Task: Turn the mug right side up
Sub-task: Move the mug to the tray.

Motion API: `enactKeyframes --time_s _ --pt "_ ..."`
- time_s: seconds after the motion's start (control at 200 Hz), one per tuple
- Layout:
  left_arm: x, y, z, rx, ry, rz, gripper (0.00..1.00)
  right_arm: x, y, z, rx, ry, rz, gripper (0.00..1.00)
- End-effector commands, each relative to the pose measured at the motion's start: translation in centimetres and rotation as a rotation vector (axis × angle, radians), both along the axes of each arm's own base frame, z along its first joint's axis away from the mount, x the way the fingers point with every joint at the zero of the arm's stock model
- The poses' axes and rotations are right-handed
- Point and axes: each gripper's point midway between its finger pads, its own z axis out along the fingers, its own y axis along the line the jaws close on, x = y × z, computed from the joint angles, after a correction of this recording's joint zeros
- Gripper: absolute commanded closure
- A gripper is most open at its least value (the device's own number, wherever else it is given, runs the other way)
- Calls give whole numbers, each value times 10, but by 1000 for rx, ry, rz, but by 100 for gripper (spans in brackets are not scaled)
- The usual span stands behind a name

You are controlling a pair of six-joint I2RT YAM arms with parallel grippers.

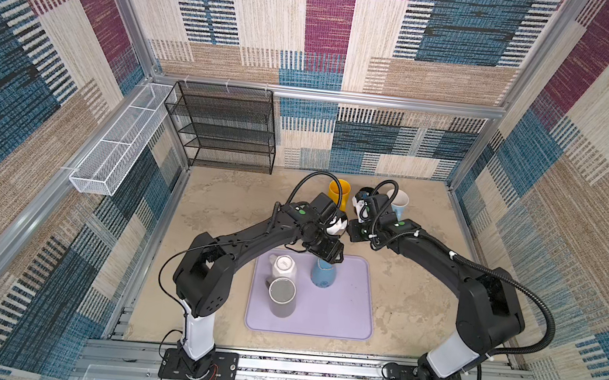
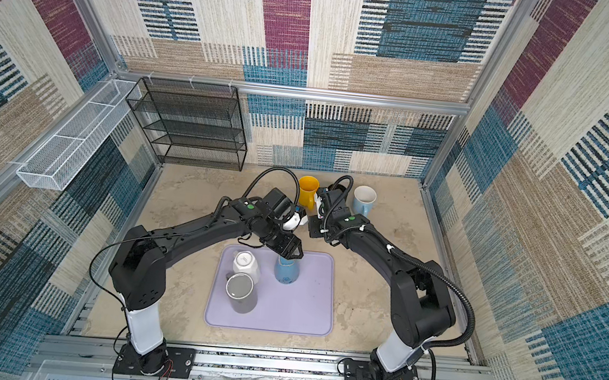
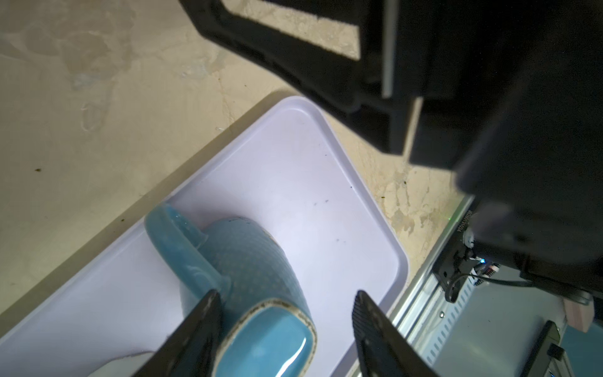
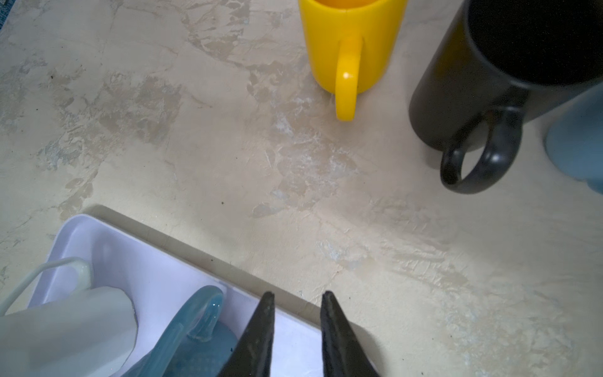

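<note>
A teal mug [image 1: 323,274] [image 2: 286,272] stands upside down at the far side of the lilac tray [image 1: 344,310], handle toward the back. In the left wrist view its glazed base [image 3: 270,342] faces up between my fingers. My left gripper [image 3: 286,292] [image 1: 328,261] is open and straddles that base. One finger [image 3: 202,326] sits close beside the mug near the handle, the other finger [image 3: 375,326] stands well clear. My right gripper [image 4: 298,293] [image 1: 352,238] hovers over the tray's far edge, jaws only a narrow gap apart with nothing between them.
A white mug [image 1: 283,267] and a grey mug [image 1: 283,296] stand upside down on the tray's left half. Behind the tray stand upright a yellow mug [image 4: 350,42], a black mug [image 4: 473,81] and a pale blue mug [image 1: 397,204]. A black wire shelf [image 1: 224,128] fills the back left.
</note>
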Motion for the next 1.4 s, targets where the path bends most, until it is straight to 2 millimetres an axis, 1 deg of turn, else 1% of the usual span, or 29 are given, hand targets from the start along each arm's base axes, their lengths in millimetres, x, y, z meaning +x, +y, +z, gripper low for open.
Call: enactKeyframes --time_s 0.0,0.17,0.22,0.276,0.356,0.441,0.576,0.716,0.877,0.987,1.137,1.222,1.398 --pt "-8 -14 6 -69 1 -77 36 -5 5 6 58 -15 21 72" --pt "-22 -29 16 -150 5 -157 36 -21 -1 0 90 -1 32 73" --pt "-23 -29 19 -154 -17 -160 36 -24 -3 -1 105 0 36 73" --pt "-18 -27 24 -150 -56 -135 37 -26 -3 0 127 -3 46 74" --pt "-8 -18 33 -129 -125 -71 37 -29 5 1 162 -11 96 75" --pt "-3 -6 43 -110 -184 -12 38 -29 14 2 195 -24 146 75" --pt "-8 11 53 -96 -226 28 38 -24 27 1 219 -24 212 76" --pt "-12 29 52 -39 -241 61 39 -16 35 -5 205 -12 255 76" --pt "-12 46 50 12 -268 91 40 -14 49 -10 178 1 322 77" --pt "-10 54 50 47 -289 112 40 -15 57 -17 154 27 359 78" --pt "-4 66 50 93 -308 149 41 -22 69 -28 116 61 413 79" --pt "-2 68 51 96 -313 157 41 -24 71 -36 82 81 422 79" --pt "-4 65 49 88 -294 145 41 -30 76 -42 54 94 450 79"
